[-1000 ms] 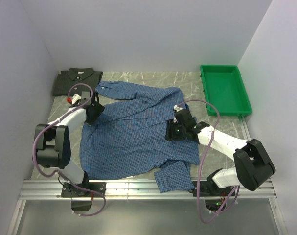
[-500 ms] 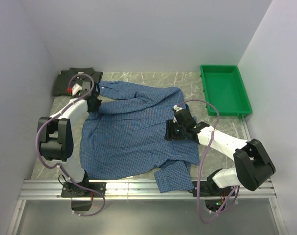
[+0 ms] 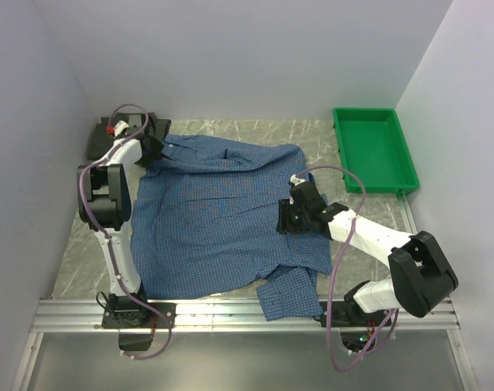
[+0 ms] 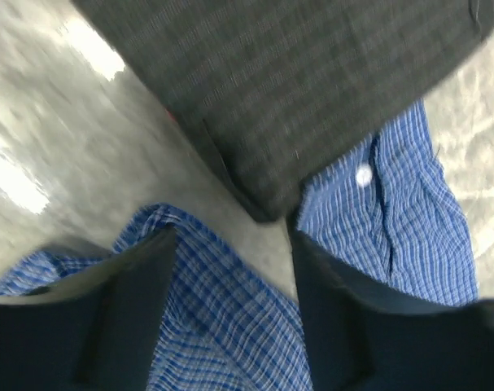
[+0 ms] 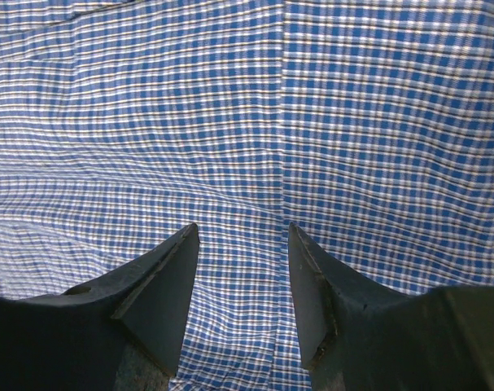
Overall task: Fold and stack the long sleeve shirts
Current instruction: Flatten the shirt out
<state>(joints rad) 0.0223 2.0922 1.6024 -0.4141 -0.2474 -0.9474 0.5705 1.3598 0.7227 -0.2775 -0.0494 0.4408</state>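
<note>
Two garments on the worktop (image 3: pixel 312 134), blue shirt (image 3: pixel 222 220) in fine check spread open across the middle, dark check shirt (image 4: pixel 312 81) folded in the far-left corner; left end effector (image 4: pixel 230 244), jaws apart, by the blue cuff; right end effector (image 5: pixel 242 232), jaws apart, over blue cloth

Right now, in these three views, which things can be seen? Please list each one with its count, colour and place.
blue shirt: one, blue fine check, spread over the middle of the table
dark shirt: one, dark green-grey check, folded, far left corner, next to the blue shirt's cuff
tray: one, green, far right side of the table
table: one, grey marbled top
left gripper: one, black fingers, open, at the blue shirt's hem end, close to the dark shirt
right gripper: one, black fingers, open, over the blue shirt's right part
</note>
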